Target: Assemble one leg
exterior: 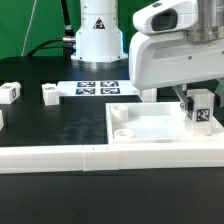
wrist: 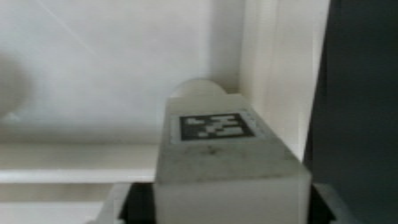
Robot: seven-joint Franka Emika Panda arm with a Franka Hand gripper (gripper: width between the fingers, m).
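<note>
My gripper (exterior: 200,100) is shut on a leg (exterior: 201,110), a small white post with a black-and-white tag, and holds it upright at the near right corner of the large white square panel (exterior: 150,135). In the wrist view the leg (wrist: 222,150) fills the space between my fingers (wrist: 135,200), its tagged face up, and its far end sits by the panel's raised rim (wrist: 267,50) at a corner. Whether the leg's end touches the panel I cannot tell. Two more legs (exterior: 10,93) (exterior: 49,93) lie on the black table at the exterior view's left.
A long white border wall (exterior: 90,157) runs along the table's front edge. The marker board (exterior: 98,88) lies flat behind the panel, in front of the robot's base (exterior: 98,35). Another small white part (exterior: 1,118) sits at the left edge.
</note>
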